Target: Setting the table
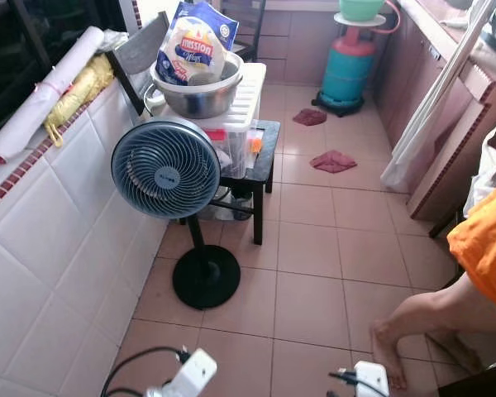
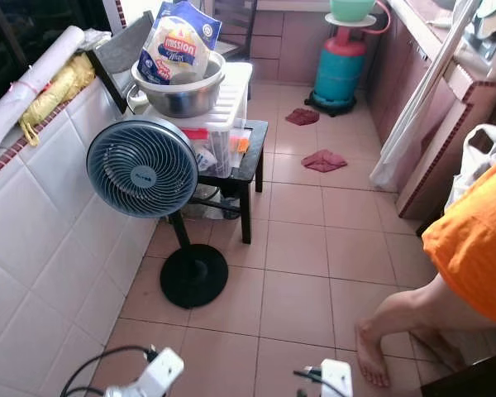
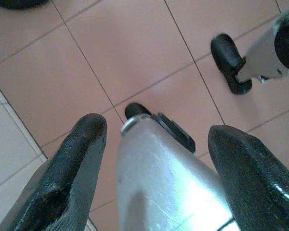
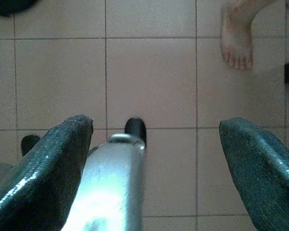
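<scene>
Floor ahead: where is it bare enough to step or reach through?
Bare tiles run down the middle, between the fan with the black table on the left and the person's foot and counter on the right. Farther on, two red rags lie before the gas cylinder. The table's top is crowded.

Pink tiled floor (image 1: 314,289). Pedestal fan (image 1: 167,169) standing on it; black side table (image 1: 261,157) just behind fan; two red rags (image 1: 332,160) beyond; gas cylinder (image 1: 347,70) farthest.
</scene>
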You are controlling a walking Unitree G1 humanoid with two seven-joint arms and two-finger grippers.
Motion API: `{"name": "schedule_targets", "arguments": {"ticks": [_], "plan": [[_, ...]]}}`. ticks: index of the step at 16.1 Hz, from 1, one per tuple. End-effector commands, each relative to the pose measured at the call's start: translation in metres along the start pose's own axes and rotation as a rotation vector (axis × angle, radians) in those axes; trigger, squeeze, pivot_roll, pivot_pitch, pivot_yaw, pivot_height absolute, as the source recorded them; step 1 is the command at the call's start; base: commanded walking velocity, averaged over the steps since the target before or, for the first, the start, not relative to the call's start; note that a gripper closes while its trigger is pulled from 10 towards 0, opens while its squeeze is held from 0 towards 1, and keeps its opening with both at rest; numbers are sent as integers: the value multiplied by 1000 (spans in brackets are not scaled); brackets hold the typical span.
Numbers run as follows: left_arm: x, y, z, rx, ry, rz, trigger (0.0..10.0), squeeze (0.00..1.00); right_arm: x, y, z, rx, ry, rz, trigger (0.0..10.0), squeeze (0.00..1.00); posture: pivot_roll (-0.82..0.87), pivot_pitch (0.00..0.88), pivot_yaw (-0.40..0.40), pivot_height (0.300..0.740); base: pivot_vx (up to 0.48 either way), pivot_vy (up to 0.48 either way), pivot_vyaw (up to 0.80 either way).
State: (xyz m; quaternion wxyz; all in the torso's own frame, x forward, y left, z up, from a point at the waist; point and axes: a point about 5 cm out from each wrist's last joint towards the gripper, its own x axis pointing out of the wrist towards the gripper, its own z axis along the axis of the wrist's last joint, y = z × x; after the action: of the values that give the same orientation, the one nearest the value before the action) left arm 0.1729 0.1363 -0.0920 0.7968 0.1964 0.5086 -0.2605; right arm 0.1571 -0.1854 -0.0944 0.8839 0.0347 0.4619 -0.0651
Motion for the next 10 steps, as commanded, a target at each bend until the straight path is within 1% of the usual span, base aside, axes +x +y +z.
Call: {"name": "schedule_targets", "arguments": {"ticks": [1, 3, 4, 5, 6, 7, 9, 10], "plan": [[1, -5, -5, 17, 20, -4, 10000, 0, 0, 0, -2, -20, 22, 5, 10000, 0, 138, 56, -5, 740, 0, 0, 0], [1, -6, -5, 21, 19, -2, 10000, 0, 0, -1, -1, -25, 21, 5, 10000, 0, 134, 52, -12, 740, 0, 0, 0], [2, -12, -3, 42, 17, -10, 10000, 0, 0, -3, -3, -47, 32, 7, 10000, 0, 127, 53, -12, 740, 0, 0, 0], [0, -3, -3, 57, 23, -12, 10000, 0, -1, -7, -5, -53, 39, -6, 10000, 0, 113, 55, -10, 740, 0, 0, 0], [-2, 7, -4, 65, 22, -15, 10000, 0, -1, -13, -4, -30, 34, -27, 10000, 0, 99, 48, -6, 740, 0, 0, 0], [-3, 7, -4, 57, 17, -38, 10000, 0, -1, -15, -1, -1, 16, -37, 10000, 0, 77, 37, -8, 740, 0, 0, 0], [-4, 12, -7, 72, 26, -33, 10000, 0, 0, -12, 4, 11, 4, -32, 10000, 0, 97, 6, -30, 740, 0, 0, 0], [-7, 22, -11, 52, 39, 18, 10000, 0, 1, -7, 6, -6, -1, -2, 10000, 0, 148, 0, -72, 740, 0, 0, 0]]}}
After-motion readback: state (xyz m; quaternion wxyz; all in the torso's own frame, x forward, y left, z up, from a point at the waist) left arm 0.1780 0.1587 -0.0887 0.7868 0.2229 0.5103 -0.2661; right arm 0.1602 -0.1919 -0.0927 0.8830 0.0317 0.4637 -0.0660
